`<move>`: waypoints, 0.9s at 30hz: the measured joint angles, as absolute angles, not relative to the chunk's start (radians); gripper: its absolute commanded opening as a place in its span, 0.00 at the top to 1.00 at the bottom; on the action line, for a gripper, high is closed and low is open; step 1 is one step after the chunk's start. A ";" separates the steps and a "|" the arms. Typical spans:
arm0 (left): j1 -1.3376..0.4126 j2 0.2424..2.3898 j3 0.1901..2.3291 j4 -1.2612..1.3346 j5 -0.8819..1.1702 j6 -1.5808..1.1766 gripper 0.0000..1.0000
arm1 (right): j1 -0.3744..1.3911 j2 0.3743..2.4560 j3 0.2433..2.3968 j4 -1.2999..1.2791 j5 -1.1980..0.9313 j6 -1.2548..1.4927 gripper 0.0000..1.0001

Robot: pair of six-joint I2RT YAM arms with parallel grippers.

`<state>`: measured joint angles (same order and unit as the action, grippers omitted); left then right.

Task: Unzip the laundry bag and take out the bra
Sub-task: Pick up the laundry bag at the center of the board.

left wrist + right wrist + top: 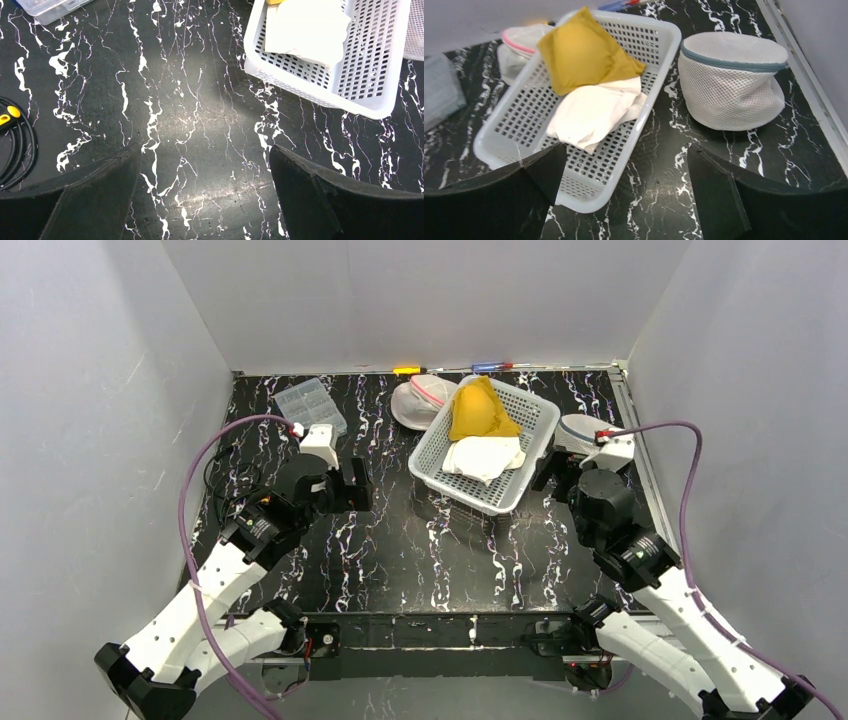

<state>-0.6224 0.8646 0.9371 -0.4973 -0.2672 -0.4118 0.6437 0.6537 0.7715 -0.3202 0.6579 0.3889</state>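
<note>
One basket [535, 440]; inside, two cloths: yellow cloth [480, 412], white cloth [485, 457]. Two bags: pink-trimmed bag [420, 400] behind, grey-trimmed bag [731, 82] right. One box [310, 405] left.

Illumination is diffuse and comes from above; the white walls render bright and even. The glossy black table [165, 65] shows a broad, soft glare patch in the left wrist view. Shadows barely register on this surface. The fingers [85, 200] of the left tool [204, 149] and right tool [626, 147] render near-black, with little detail. All views but the right wrist view are free of blur.
</note>
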 measured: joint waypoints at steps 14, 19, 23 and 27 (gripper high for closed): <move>-0.622 0.782 0.893 -0.453 -0.243 -0.381 0.02 | 0.562 0.886 0.940 -0.477 0.713 0.442 0.06; -0.622 0.768 0.886 -0.450 -0.242 -0.376 0.02 | 0.376 0.925 1.047 -0.479 0.688 0.464 0.07; -0.622 0.750 0.880 -0.450 -0.248 -0.377 0.02 | 0.229 1.019 1.093 -0.478 0.606 0.527 0.07; -0.622 0.741 0.880 -0.454 -0.265 -0.378 0.03 | 0.135 1.140 1.095 -0.488 0.546 0.597 0.09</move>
